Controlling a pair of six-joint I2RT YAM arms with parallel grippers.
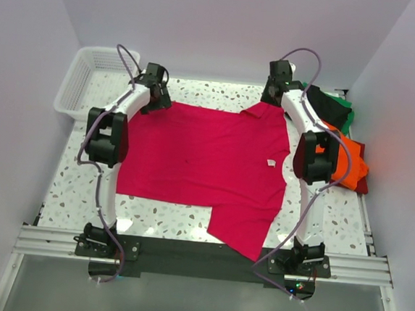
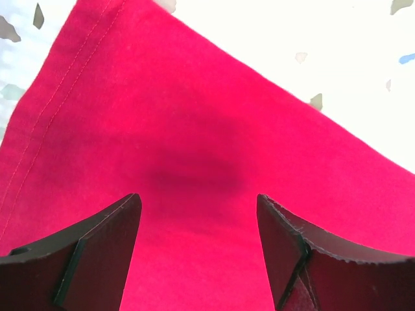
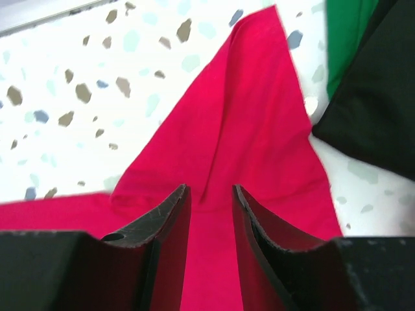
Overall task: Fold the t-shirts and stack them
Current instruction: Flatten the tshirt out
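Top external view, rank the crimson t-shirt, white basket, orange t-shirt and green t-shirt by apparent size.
1. crimson t-shirt, spread flat
2. white mesh basket
3. orange t-shirt, partly hidden
4. green t-shirt, only a sliver showing

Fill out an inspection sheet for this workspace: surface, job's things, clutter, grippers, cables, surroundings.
Surface: speckled white table, largely covered by cloth.
Job's things: pink shirt spread flat, with its white label showing; pile of black, green, orange and dark red shirts at the right edge.
Clutter: white basket at the far left corner.
Grippers: left gripper open over the shirt's far left corner; right gripper with jaws narrowly apart above a fold of the far sleeve.
Cables: light purple cables loop along both arms.
Surroundings: plain walls; metal rail at the near edge.
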